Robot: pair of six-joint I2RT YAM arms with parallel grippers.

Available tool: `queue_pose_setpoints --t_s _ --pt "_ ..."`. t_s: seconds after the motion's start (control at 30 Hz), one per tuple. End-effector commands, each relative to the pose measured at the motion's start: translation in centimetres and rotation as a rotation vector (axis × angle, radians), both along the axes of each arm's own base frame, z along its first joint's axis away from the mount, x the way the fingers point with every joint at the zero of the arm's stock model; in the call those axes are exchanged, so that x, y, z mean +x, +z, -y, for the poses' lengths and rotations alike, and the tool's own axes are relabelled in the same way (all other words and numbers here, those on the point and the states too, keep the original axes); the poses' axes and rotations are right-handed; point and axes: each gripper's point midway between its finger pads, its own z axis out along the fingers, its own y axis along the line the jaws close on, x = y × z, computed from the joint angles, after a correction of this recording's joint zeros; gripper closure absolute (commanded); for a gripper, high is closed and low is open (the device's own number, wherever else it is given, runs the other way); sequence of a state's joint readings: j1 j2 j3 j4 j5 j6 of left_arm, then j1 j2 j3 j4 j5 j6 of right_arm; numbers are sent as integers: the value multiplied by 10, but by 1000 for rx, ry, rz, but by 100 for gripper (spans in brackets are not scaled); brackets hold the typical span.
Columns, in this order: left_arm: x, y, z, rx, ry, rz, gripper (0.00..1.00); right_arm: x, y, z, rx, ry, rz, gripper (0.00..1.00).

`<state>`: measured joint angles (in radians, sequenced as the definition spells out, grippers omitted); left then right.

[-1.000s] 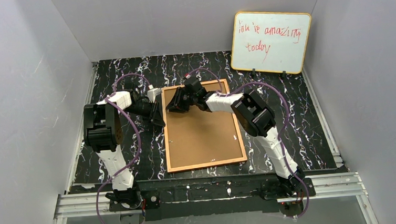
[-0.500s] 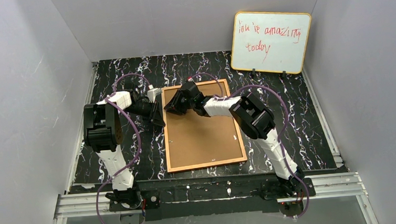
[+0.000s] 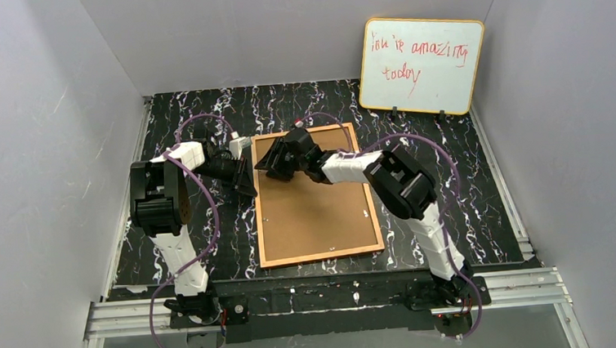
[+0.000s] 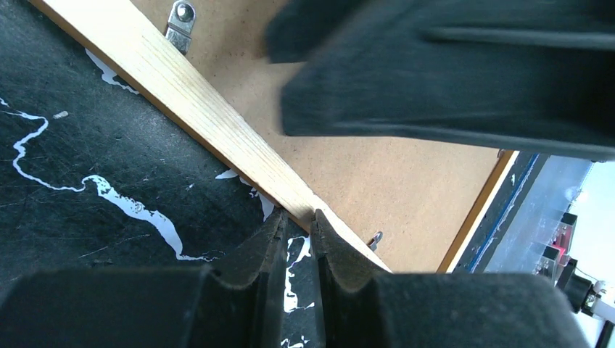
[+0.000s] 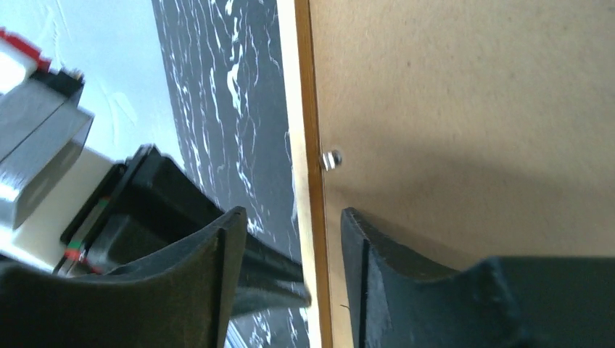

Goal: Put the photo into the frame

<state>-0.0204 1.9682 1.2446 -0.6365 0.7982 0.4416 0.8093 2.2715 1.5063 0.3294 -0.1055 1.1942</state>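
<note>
The right gripper (image 5: pixel 292 217) hovers with its jaws apart and nothing between them, straddling the left rail of the frame (image 3: pixel 316 214) just short of a small metal tab (image 5: pixel 331 159) that sits where the rail meets the back board (image 5: pixel 471 94). The left gripper (image 4: pixel 313 217) is pinched almost closed on nothing, its tips resting at the outer edge of the same pale wooden rail (image 4: pixel 203 101), low against the table (image 3: pixel 469 179) and near the middle of the frame's left side. The frame lies flat, face down, in the middle of the table between the two arms, its plain brown back up and seated inside the rim; a metal hanger (image 4: pixel 178 22) and another small clip (image 4: pixel 375 239) show along its edges. The photo appears in none of the views, so whether it already lies under the back board cannot be told. Judging from this, the work is at the tabs: if the photo is inside, only fastening the back remains; if not, the back must be freed, lifted, the photo laid in and the back closed again. A whiteboard (image 3: pixel 420 64) with red writing leans against the far wall, well apart from the frame.
</note>
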Motion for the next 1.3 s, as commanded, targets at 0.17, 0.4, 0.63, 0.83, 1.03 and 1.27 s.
queue_pose_setpoints --t_s 0.17,0.4,0.63,0.83,1.03,1.27 --pt "-8 -22 -25 148 -95 21 88 1 83 79 -104 -3 149 27" --pt "-32 -11 -32 159 -193 42 69 6 68 216 -304 -206 123 8" --pt "-66 -16 -35 196 -305 50 63 -18 29 312 -423 -327 32 6" --pt "-89 -15 -27 210 -380 60 63 -20 1 294 -376 -220 -47 7" --pt "-120 -16 -10 218 -499 73 63 8 2 239 -263 -112 -38 9" --pt "-136 -15 23 188 -583 77 62 38 8 116 -189 115 12 10"
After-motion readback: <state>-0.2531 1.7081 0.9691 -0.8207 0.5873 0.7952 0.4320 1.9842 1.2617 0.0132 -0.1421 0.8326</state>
